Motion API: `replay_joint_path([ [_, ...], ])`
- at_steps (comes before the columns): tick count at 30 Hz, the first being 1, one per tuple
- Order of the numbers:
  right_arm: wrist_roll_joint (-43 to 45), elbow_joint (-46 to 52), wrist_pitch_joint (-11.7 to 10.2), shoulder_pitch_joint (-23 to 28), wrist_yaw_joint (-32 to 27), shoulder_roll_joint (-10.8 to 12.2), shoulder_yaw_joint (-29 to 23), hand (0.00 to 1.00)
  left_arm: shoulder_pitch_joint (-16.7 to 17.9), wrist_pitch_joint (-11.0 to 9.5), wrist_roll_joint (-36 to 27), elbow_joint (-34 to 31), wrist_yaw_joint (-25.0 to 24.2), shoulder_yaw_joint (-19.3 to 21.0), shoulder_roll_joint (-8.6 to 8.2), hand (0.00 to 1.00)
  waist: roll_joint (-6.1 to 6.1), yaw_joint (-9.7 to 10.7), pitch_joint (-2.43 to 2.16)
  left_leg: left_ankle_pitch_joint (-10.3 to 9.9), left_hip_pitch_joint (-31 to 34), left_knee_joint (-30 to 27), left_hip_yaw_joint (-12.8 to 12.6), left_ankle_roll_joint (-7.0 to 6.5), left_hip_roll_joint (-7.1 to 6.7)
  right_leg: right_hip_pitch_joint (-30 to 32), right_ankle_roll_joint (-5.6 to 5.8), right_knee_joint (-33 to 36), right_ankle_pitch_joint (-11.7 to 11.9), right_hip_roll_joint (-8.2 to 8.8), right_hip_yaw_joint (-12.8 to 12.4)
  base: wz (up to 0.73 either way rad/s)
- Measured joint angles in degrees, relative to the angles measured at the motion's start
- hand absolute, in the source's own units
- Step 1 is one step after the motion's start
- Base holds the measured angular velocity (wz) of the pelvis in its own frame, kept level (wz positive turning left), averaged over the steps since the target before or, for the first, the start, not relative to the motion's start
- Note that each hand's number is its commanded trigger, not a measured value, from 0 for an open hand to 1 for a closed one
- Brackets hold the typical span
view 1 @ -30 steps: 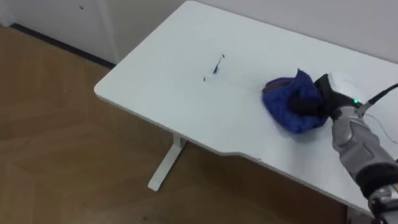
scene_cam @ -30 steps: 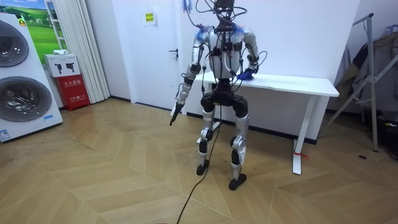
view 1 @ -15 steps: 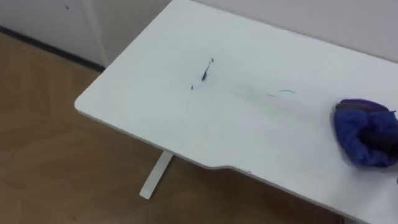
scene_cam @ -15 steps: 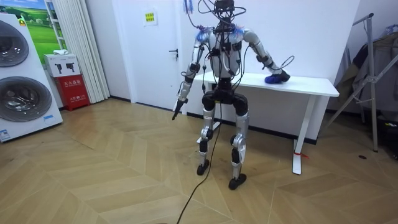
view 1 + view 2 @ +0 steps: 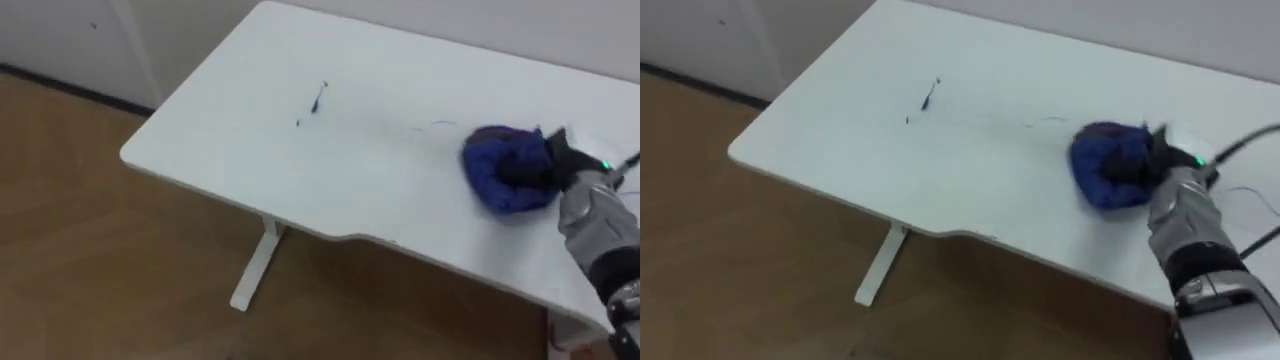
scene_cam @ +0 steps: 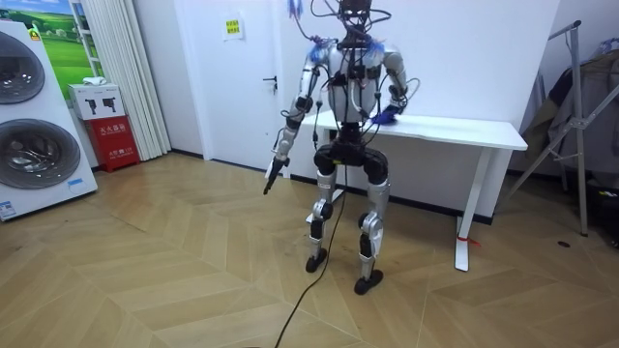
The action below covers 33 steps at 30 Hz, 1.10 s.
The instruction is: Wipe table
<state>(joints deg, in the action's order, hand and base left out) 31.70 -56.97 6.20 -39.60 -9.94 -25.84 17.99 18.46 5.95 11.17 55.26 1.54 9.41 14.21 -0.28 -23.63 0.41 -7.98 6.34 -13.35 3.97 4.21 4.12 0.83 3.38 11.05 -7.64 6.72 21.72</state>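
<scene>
A white table (image 5: 250,130) carries a dark scribble (image 5: 318,98) near its middle left, and a thin faint line (image 5: 440,124) lies further right. A crumpled blue cloth (image 5: 500,170) lies on the tabletop right of these marks. My right hand (image 5: 555,165) is curled into the cloth's right side and presses it to the table. The right eye view has the same cloth (image 5: 1105,165) and hand (image 5: 1155,160). In the room view I stand at the table's left part, my right arm reaching onto it. My left hand (image 6: 275,174) hangs by my side.
The table's near edge (image 5: 330,235) and left corner (image 5: 130,155) border wooden floor, with a white table leg (image 5: 255,265) beneath. The room view holds washing machines (image 6: 34,135) and a door at its left, and a metal rack (image 6: 580,116) at its right.
Half a second ago my right arm was stretched far right with the cloth. It has swept the cloth back left toward the marks. My left hand stays at my side.
</scene>
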Motion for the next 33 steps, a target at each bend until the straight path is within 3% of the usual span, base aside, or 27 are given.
replay_joint_path([
  [2,-0.55,0.32,-1.81,-0.76,0.50,0.12,1.12,1.00,0.55,0.24,-0.38,0.05,0.32,0.00,0.38,0.00,-0.46,-1.46,-0.08,0.82,-0.07,1.47,1.32,0.00,-0.40,-0.23,0.19,-0.27,-0.29,0.25,0.94,0.35],
  [6,-0.60,-0.11,-1.84,2.72,1.34,-0.17,0.91,1.00,1.14,0.69,-0.35,0.07,0.14,-0.35,0.32,0.00,-1.58,-0.92,0.28,0.84,-0.53,1.71,2.97,-0.02,-0.97,-1.96,0.77,-0.47,-0.72,0.54,2.09,0.33],
  [8,-1.38,-0.35,-4.00,6.07,1.19,-0.18,-1.93,1.00,1.25,0.67,-0.26,-0.14,0.09,-0.36,0.18,0.00,-2.84,1.29,0.17,0.83,-1.20,1.71,3.00,-0.03,-1.57,-3.18,1.39,-0.51,-1.24,1.08,2.11,0.27],
  [12,-2.44,-0.36,-6.58,14.06,-0.09,-0.39,-8.24,1.00,0.30,-0.40,-0.31,-0.30,0.27,0.94,0.22,0.00,-3.09,4.87,0.32,0.48,-4.09,2.03,2.95,-0.59,-2.28,-6.94,1.47,-1.32,-1.29,1.43,1.95,0.18],
  [13,-3.14,-0.39,-7.40,16.29,-0.72,-0.39,-10.43,1.00,0.15,-0.67,-0.37,-0.32,0.56,1.14,0.42,0.00,-3.22,5.61,0.26,0.23,-5.01,2.20,2.48,-0.88,-2.45,-7.68,1.95,-1.50,-1.59,1.65,2.07,-0.06],
  [16,-5.61,-0.38,-8.10,21.68,-1.43,-0.53,-17.36,1.00,0.34,-1.21,-0.32,-1.57,0.71,2.54,0.41,0.00,-3.41,7.83,-0.07,-0.26,-6.00,2.22,1.33,-1.16,-2.67,-8.33,2.63,-1.42,-2.12,2.16,2.14,-0.14],
  [19,-7.74,-1.12,-8.18,26.45,-2.60,-0.64,-23.77,1.00,1.73,-1.25,-0.27,-1.86,0.90,4.09,0.38,0.00,-2.93,10.44,-0.41,-0.78,-7.24,1.47,0.93,-1.30,-2.79,-9.95,2.55,-1.59,-2.21,2.26,2.08,-0.11],
  [21,-9.62,-0.84,-8.18,29.71,-3.98,-1.57,-24.98,1.00,2.96,-1.16,-0.14,-2.05,1.56,4.09,0.35,0.00,-2.72,11.48,-0.63,-1.04,-8.15,1.49,0.75,-1.31,-2.79,-10.93,2.59,-1.72,-2.41,2.25,1.78,-0.08],
  [25,-10.55,-0.49,-6.76,31.48,-6.04,-2.16,-25.43,1.00,4.43,-0.56,-0.38,-2.04,1.78,3.63,-0.52,0.00,-1.98,12.40,-1.02,-1.05,-9.87,1.67,-0.33,-1.31,-2.60,-11.97,2.47,-2.17,-2.45,2.06,0.06,-0.16],
  [27,-10.51,0.71,-4.46,29.94,-6.59,-1.54,-23.55,1.00,4.30,-0.15,-0.28,-2.04,1.79,3.33,-0.97,0.00,-1.51,11.59,-0.98,-1.07,-10.25,1.85,-1.60,-1.31,-2.17,-11.64,2.37,-1.68,-2.38,1.86,-1.35,-0.37],
  [29,-7.34,3.39,-0.11,26.47,-6.72,-0.16,-18.29,1.00,3.38,0.24,1.02,-1.95,1.77,2.73,-1.86,0.00,-1.33,9.53,-0.86,-1.01,-10.19,2.20,-3.77,-1.17,-1.37,-9.62,1.99,-0.49,-2.31,1.44,-3.70,-0.51],
  [31,-4.55,6.25,2.16,22.65,-5.21,1.93,-11.99,1.00,2.24,0.52,1.96,-1.78,1.65,2.06,-2.41,0.00,-1.33,7.78,-0.87,-0.95,-10.00,2.49,-5.37,-0.94,-0.71,-8.13,1.34,0.16,-1.89,1.06,-5.02,-0.44],
  [33,0.73,9.38,2.54,18.26,-3.11,4.68,-6.48,1.00,0.94,0.77,2.32,-1.66,1.34,1.50,-2.71,0.00,-1.51,6.58,-0.57,-0.85,-10.04,2.71,-5.68,-0.74,-0.36,-7.62,1.20,0.18,-1.82,0.74,-5.38,-0.16],
])
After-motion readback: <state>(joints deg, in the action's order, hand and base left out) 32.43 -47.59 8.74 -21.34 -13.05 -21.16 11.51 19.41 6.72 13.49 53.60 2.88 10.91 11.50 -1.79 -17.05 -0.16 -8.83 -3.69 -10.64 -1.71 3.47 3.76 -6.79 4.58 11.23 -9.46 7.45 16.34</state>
